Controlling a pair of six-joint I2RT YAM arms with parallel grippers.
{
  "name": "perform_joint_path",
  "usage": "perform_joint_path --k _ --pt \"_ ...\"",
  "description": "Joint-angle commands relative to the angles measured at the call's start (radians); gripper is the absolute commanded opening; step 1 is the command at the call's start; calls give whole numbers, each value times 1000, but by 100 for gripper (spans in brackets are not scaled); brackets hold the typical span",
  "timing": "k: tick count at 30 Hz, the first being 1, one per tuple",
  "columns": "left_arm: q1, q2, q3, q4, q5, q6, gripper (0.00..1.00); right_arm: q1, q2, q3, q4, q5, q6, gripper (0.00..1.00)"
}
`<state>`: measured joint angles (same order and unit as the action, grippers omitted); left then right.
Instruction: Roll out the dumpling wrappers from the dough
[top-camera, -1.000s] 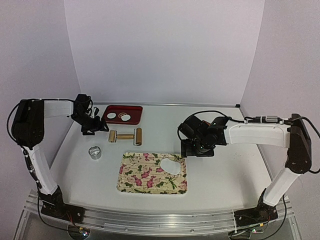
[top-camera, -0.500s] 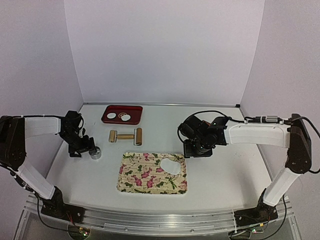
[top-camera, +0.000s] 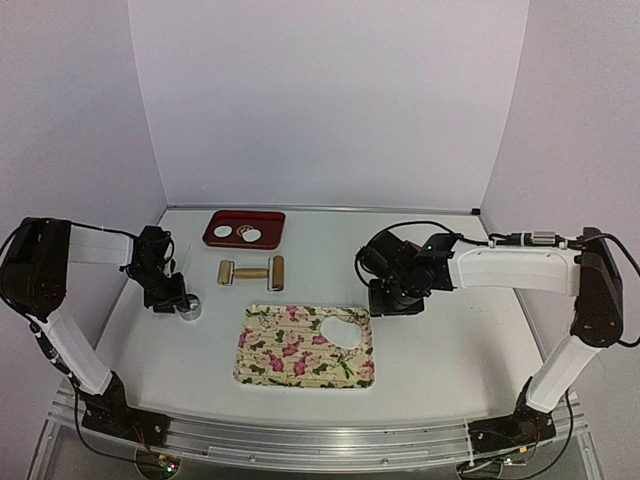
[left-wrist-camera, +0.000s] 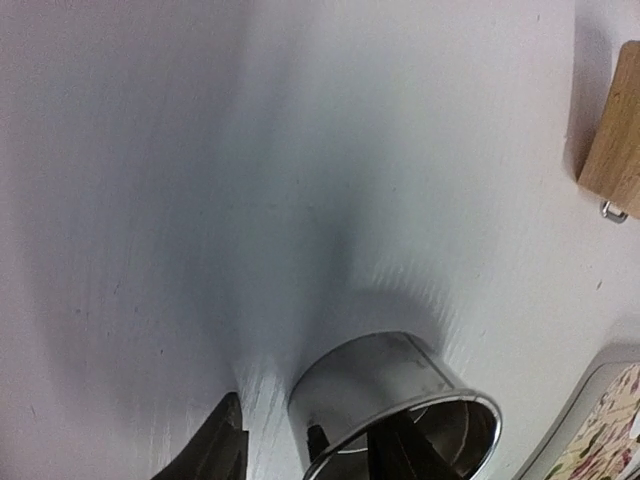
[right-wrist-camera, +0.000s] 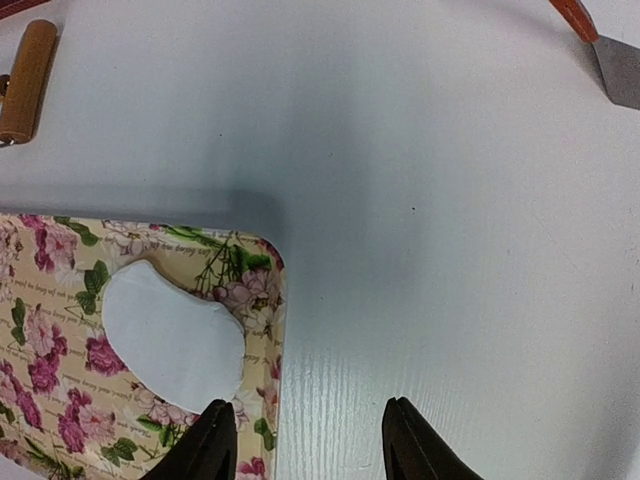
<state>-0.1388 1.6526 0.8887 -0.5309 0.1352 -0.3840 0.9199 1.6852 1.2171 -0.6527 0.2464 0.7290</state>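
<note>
The left jaws are lowered over the ring (left-wrist-camera: 370, 380). One finger (left-wrist-camera: 222, 448) is outside its wall with a sliver of tabletop (left-wrist-camera: 150, 200) seen between, and the other seems to be inside. Whether the wall is clamped cannot be told. The right jaws are held parted with nothing between them. The floral tray's (right-wrist-camera: 270, 290) corner is seen below one finger, the dough (right-wrist-camera: 170, 335) just beside. Two wrappers (top-camera: 251, 235) are laid in the red tray (top-camera: 272, 222), well beyond the left jaws and far from the right jaws.

I've got the white table (top-camera: 460, 350) carrying a red tray (top-camera: 244, 240), a wooden roller (top-camera: 250, 272), a metal ring (top-camera: 190, 306) and a floral tray (top-camera: 290, 350).
</note>
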Motion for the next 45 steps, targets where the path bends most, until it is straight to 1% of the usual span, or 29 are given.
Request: perform_joint_path --k 1,2,5,6,7,9,12,15,18,22,25,28,30,31,34,40,42,45 --pt "6 23 46 68 -11 29 29 5 -9 38 -12 8 -16 53" --pt "6 22 48 72 -9 33 25 5 -8 41 -11 7 -21 53" --pt "6 19 48 74 13 50 6 4 2 60 -7 -9 -46 54" --pt "5 14 47 71 21 55 2 6 6 66 -4 -15 -58 54" --pt "4 3 44 65 35 57 0 7 14 77 -1 -25 -64 54" --pt "0 -36 35 46 54 51 0 16 27 102 5 -41 -86 54" --pt "-35 -132 26 -5 57 9 0 37 53 153 9 -74 -100 55" --pt "-120 -223 31 -52 51 -65 0 46 102 214 10 -150 -75 56" --pt "-235 -253 45 -81 55 -153 0 56 170 292 13 -243 -44 54" --pt "-382 -204 64 -82 67 -244 0 77 260 412 16 -368 -11 52" --pt "-481 -140 101 -68 66 -268 0 92 307 475 15 -426 -10 51" --pt "-554 -49 170 -72 63 -269 0 100 335 489 15 -439 8 50" --pt "-598 -3 215 -64 66 -273 0 101 350 490 15 -442 13 45" --pt "-618 20 227 -55 77 -276 0 102 357 488 15 -444 15 43" --pt "-667 81 262 -26 109 -292 0 102 373 485 14 -447 26 41" --pt "-755 167 341 -34 87 -305 1 101 380 462 10 -429 47 40" --pt "-769 177 353 -32 85 -311 1 102 383 457 8 -418 50 37" --pt "-778 175 362 -29 80 -325 1 101 395 447 -7 -392 57 30"
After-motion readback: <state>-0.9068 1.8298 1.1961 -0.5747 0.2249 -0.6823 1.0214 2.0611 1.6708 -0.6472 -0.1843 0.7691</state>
